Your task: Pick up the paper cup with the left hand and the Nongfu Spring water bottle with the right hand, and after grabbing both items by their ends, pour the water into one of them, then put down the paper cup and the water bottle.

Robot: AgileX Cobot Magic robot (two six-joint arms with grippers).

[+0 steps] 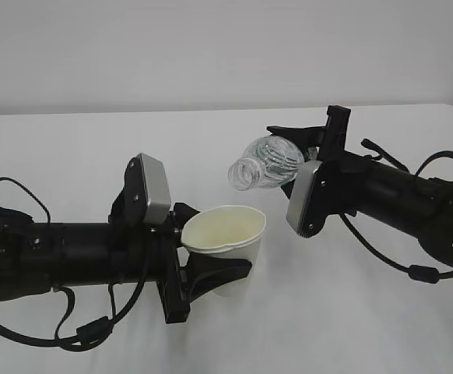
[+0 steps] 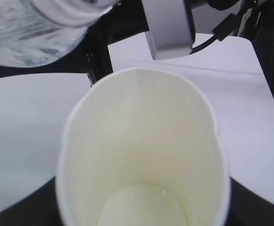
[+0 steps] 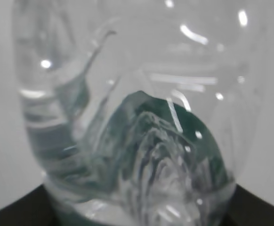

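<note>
Above the white table [image 1: 71, 148], two black arms, each holding one item. One small white tapered paper cup [image 1: 228, 240] with a cream inside sits upright between the part-open jaws of the left hand [image 1: 199, 273]. One small clear ribbed plastic bottle [image 1: 267, 163] is gripped near its base by the right hand [image 1: 308, 160], tilted with its open mouth down-left, just above and beside the cup rim. Cup looks empty.

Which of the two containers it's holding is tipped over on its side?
The clear water bottle in the right gripper lies tipped, its mouth angled down-left toward the cup. The white paper cup in the left gripper stands upright.
</note>
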